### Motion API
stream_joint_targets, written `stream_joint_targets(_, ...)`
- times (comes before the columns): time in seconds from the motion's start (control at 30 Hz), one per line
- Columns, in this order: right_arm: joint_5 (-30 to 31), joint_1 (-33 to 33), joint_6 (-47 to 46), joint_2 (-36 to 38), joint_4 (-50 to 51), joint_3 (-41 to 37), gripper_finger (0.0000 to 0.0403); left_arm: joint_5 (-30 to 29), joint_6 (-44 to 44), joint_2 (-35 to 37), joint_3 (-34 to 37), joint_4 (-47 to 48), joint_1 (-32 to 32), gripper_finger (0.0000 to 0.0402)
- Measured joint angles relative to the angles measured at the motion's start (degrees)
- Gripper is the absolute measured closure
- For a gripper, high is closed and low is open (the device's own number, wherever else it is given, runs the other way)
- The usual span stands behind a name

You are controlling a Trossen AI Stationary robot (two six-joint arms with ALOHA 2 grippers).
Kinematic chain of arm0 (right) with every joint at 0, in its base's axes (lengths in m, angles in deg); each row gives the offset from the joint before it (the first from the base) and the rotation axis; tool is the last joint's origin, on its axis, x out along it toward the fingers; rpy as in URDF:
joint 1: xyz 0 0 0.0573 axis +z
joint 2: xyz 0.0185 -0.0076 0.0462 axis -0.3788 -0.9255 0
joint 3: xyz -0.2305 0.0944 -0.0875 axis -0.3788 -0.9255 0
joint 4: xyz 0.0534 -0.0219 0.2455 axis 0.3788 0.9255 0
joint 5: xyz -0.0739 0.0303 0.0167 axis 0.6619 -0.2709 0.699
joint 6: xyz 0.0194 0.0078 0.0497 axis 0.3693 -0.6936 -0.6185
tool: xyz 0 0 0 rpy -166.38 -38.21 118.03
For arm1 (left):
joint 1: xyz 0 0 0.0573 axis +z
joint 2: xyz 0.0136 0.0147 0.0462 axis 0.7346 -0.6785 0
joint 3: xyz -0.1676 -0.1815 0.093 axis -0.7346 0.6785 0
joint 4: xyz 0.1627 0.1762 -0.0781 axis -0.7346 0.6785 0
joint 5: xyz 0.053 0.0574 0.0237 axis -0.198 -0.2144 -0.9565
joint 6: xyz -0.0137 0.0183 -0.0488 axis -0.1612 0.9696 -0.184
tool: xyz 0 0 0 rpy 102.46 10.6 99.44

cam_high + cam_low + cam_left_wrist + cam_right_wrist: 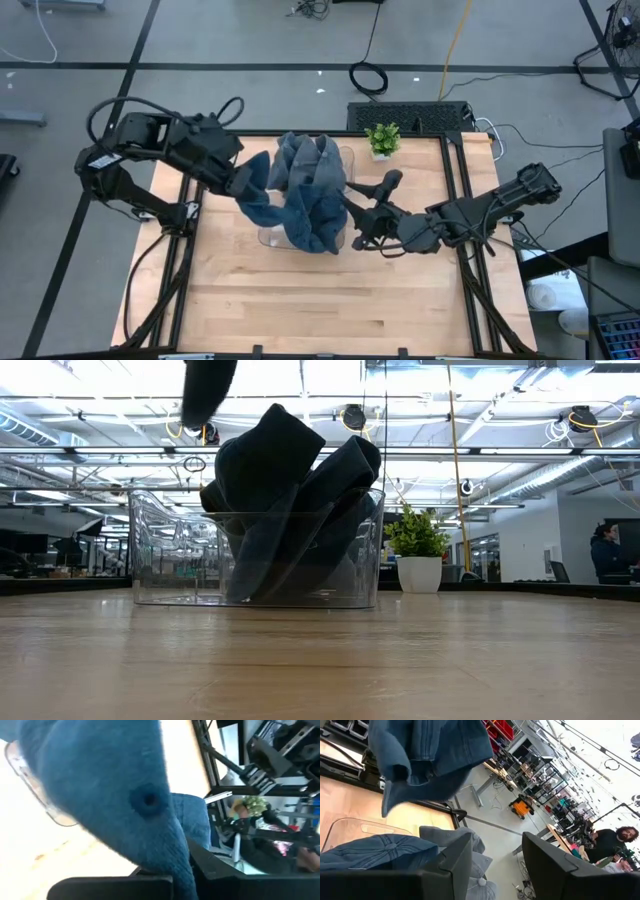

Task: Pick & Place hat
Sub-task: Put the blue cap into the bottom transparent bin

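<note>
A clear plastic bin point(264, 236) stands mid-table with several blue hats point(315, 190) heaped in it, the heap rising above its rim point(160, 500). My left gripper point(243, 181) is over the bin's left side, shut on one more blue hat point(100, 785) with a button on its crown. That hat also shows in the right wrist view point(430, 755), above the bin. My right gripper point(354, 216) is at the bin's right side, open, its fingers point(454, 857) bare and close to the heap. My left gripper pinches a bunched part of the hat's cloth point(175, 870) between its two fingers, slanting down from the table's left. The gripper hides which part this is. The hat hangs from the fingers over the bin, slack, its crown button point(148, 800) facing the wrist camera.
A small potted plant point(382, 140) stands at the table's far edge, right of the bin. Bare wood point(320, 300) lies on the near side of the bin. Dark frame rails point(462, 190) run along the table's left and right sides.
</note>
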Motion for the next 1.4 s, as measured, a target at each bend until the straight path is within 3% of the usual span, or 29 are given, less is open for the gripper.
stream_joint_targets(0.3,0.0,0.0,0.7,0.0,0.0,0.0,0.0244,-0.8,5.1,-4.0,0.0,6.4,0.0,0.0393)
stream_joint_targets(0.73,0.0,0.0,1.0,0.0,0.0,0.0,0.0238,-0.1,17.2,-10.8,0.1,8.4,0.0,0.0393)
stream_joint_targets(0.9,0.0,0.0,1.1,0.0,0.0,0.0,0.0238,-0.4,18.6,-10.7,6.9,8.2,-0.3,0.0393)
stream_joint_targets(1.1,0.0,0.0,1.9,0.0,0.0,0.0,0.0239,3.3,18.4,-10.3,15.1,-1.9,-0.2,0.0393)
stream_joint_targets(1.4,0.0,0.0,1.9,0.0,0.0,0.0,0.024,3.7,12.8,-10.7,22.9,-6.7,0.9,0.0393)
